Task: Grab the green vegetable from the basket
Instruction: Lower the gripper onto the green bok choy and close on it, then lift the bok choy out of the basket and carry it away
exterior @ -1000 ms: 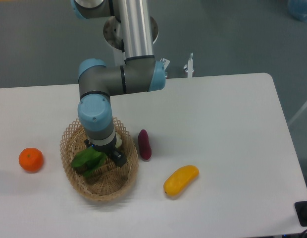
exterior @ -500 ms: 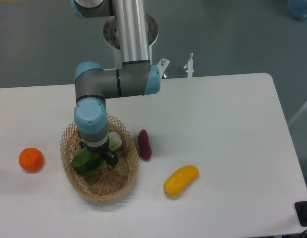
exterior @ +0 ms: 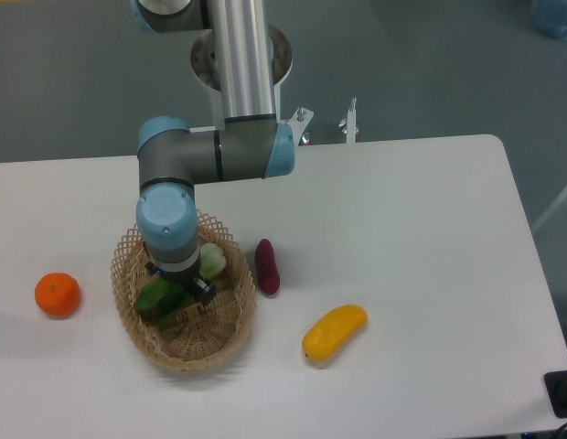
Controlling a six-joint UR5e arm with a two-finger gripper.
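1. An orange (exterior: 57, 294) is sitting at the far left of the table (exterior: 421, 238).
2. The green vegetable (exterior: 174, 285) is lying in the basket (exterior: 187, 352), right under the gripper (exterior: 180, 289); can't tell if the jaws are gripping it.
3. A purple sweet potato (exterior: 266, 266) and a yellow fruit (exterior: 334, 331) are lying to the right.

A white, matte rectangular table with rounded corners (exterior: 402, 229) fills most of the view under even, soft light. Behind it lies a dull grey-green floor (exterior: 430, 64). A pale blue translucent object (exterior: 553, 16) is cut off at the top right corner, and a small black block (exterior: 561, 393) sits at the lower right edge, beside the table.
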